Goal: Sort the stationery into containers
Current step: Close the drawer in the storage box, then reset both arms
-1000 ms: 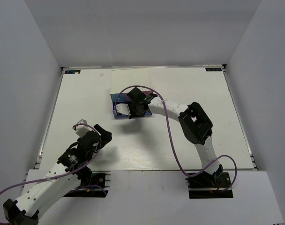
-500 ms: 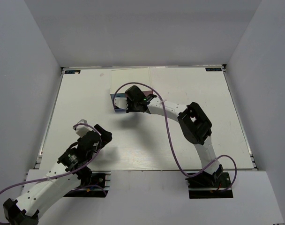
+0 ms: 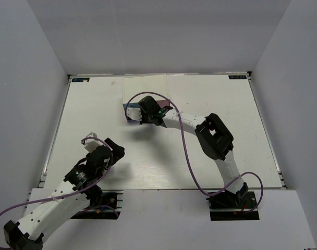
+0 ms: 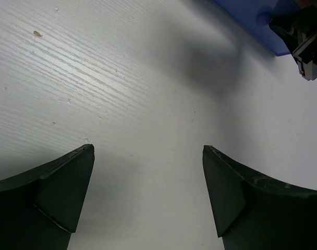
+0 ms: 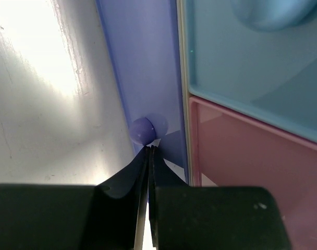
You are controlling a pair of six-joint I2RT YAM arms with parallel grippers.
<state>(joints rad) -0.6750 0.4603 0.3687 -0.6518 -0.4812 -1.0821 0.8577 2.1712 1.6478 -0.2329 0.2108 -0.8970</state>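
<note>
The small cabinet [image 3: 130, 112] stands at the table's middle back, its front partly hidden under my right gripper [image 3: 143, 117]. In the right wrist view I see its darker blue drawer front [image 5: 143, 62], the light blue drawer [image 5: 252, 73] and the pink drawer [image 5: 252, 156]. My right gripper [image 5: 149, 150] is shut, with its tips touching the darker blue drawer's round knob [image 5: 142, 130]. My left gripper [image 3: 114, 150] is open and empty over bare table [image 4: 148, 156]. The blue drawer [image 4: 247, 21] shows far off in the left wrist view. No stationery is in view.
White walls enclose the table on the left, back and right. A faint rectangular outline marks the cabinet's cream top. The purple cable [image 3: 187, 151] of the right arm loops over the table's middle.
The darker blue drawer stood pulled out a second ago; my shut right gripper has moved toward the table's back against it and it now sits pushed in. The left arm has not moved.
</note>
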